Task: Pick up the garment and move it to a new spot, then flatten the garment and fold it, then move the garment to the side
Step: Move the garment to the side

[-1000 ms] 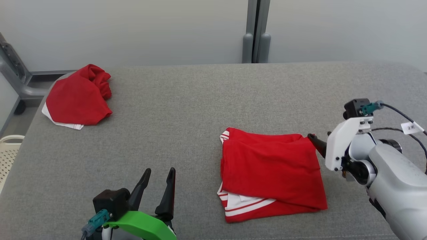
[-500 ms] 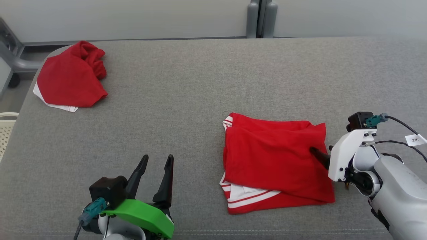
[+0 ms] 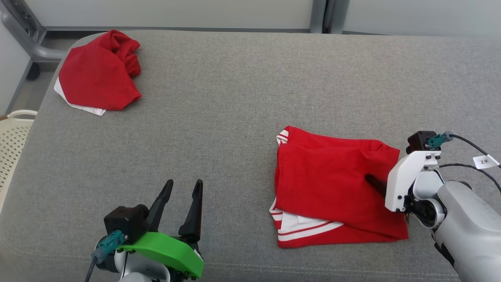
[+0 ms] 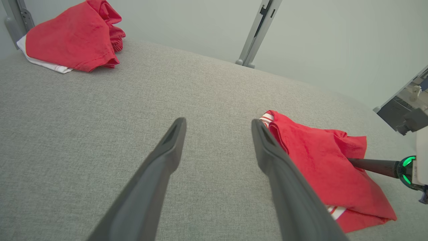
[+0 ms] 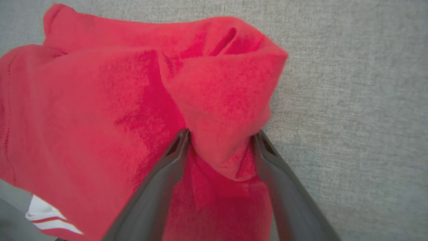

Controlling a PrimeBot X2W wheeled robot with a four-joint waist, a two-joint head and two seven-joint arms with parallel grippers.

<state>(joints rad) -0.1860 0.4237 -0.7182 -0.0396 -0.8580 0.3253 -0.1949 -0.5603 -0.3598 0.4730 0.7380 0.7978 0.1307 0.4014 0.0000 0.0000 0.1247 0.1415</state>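
A folded red garment (image 3: pixel 332 184) with white striped trim lies on the grey padded table (image 3: pixel 235 117), right of centre. My right gripper (image 3: pixel 370 179) reaches in over its right edge. In the right wrist view the right gripper (image 5: pixel 221 134) stands open, its fingertips (image 5: pixel 184 137) on either side of a raised fold of the garment (image 5: pixel 100 100), touching the cloth. My left gripper (image 3: pixel 184 183) hovers open and empty near the table's front edge, well left of the garment. In the left wrist view the left gripper (image 4: pixel 218 122) has the garment (image 4: pixel 317 167) off to its right.
A second red garment (image 3: pixel 98 74) lies crumpled at the table's far left corner, also seen in the left wrist view (image 4: pixel 70 36). A pale perforated basket (image 3: pixel 11 141) stands off the left edge. A grey post (image 3: pixel 323 15) rises behind the table.
The head camera has tilted down and shifted. My right gripper has moved from the garment's far right corner onto its right edge, with a fold now between its fingers. The left gripper stays open.
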